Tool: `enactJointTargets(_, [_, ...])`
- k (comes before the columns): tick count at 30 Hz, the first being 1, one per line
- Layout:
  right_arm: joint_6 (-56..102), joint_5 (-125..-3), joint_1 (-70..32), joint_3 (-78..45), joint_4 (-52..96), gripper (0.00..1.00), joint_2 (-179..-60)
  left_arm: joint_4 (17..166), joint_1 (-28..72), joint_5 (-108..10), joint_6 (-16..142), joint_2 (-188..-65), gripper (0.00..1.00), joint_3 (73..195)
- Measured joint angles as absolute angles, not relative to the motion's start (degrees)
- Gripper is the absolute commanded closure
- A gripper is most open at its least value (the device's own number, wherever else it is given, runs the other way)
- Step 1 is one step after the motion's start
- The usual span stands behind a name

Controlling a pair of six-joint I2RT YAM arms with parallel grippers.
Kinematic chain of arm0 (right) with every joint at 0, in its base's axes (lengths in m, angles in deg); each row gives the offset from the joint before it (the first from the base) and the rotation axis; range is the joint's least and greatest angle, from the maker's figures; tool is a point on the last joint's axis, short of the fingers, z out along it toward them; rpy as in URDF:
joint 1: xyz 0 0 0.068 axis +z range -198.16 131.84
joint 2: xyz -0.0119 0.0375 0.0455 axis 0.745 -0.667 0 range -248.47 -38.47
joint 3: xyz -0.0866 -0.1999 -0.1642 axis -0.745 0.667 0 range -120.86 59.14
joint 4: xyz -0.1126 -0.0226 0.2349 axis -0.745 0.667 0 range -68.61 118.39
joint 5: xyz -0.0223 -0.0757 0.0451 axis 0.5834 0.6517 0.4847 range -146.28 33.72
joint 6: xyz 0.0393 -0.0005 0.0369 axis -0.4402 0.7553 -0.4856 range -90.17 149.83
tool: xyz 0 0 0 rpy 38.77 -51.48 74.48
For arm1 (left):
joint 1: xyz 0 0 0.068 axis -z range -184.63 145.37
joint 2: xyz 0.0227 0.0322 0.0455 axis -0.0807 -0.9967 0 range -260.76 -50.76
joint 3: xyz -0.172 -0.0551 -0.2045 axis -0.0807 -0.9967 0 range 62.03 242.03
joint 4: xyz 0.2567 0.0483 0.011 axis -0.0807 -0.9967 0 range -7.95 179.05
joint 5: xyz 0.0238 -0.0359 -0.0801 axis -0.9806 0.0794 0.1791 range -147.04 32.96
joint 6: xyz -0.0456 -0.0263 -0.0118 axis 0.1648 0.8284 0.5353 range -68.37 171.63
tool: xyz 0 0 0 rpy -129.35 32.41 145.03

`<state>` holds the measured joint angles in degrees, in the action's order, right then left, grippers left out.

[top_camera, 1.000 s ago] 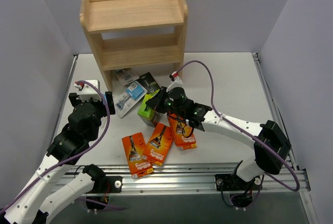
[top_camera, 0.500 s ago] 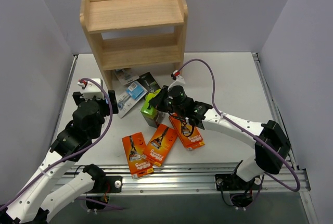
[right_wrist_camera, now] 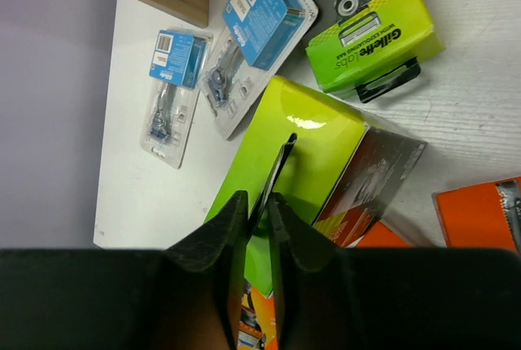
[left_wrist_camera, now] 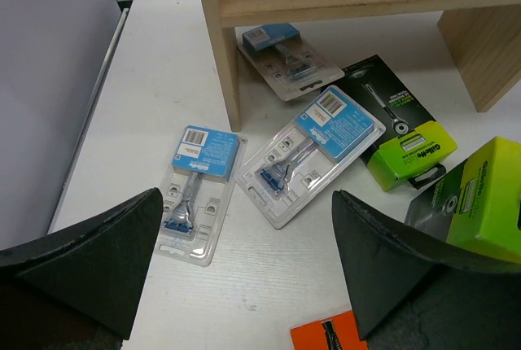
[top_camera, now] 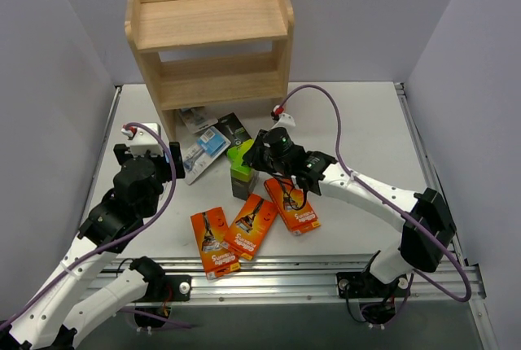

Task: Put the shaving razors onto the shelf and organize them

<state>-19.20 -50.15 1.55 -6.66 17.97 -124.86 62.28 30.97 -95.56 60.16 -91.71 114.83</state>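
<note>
— Where's your right gripper (right_wrist_camera: 258,202)?
— Jaws nearly together, pinching the thin hang tab (right_wrist_camera: 277,167) of the black-and-lime box (right_wrist_camera: 305,150), which is upright near the middle of the table (top_camera: 366,122), in front of the shelf (top_camera: 207,20). My left gripper (left_wrist_camera: 244,203) hangs wide open over the blister packs (left_wrist_camera: 313,150) near the table's left edge
— The risk?
— That tab looks flimsy. I reckon the box could swing or slip free on the lift and drop onto the orange packs (top_camera: 244,232) by the near edge
</note>
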Motion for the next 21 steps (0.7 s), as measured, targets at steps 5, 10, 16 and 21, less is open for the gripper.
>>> enactJointTargets(5, [-19.1,-50.2,1.1,-7.5,19.3,0.76,-125.1,62.2,31.0,-95.5,60.0,-91.7,0.06,114.8])
enactJointTargets(10, [-18.9,-50.7,1.2,-10.9,20.7,0.53,-127.2,62.2,31.4,-94.9,59.9,-91.7,0.06,114.8])
enactJointTargets(16, [-17.9,-49.3,1.3,-16.9,28.3,0.32,-128.4,62.0,31.8,-94.0,59.9,-91.6,0.06,114.8])
enactJointTargets(21, [-17.5,-46.5,1.3,-23.6,37.2,0.24,-129.4,61.7,31.8,-93.8,59.9,-91.3,0.06,114.8])
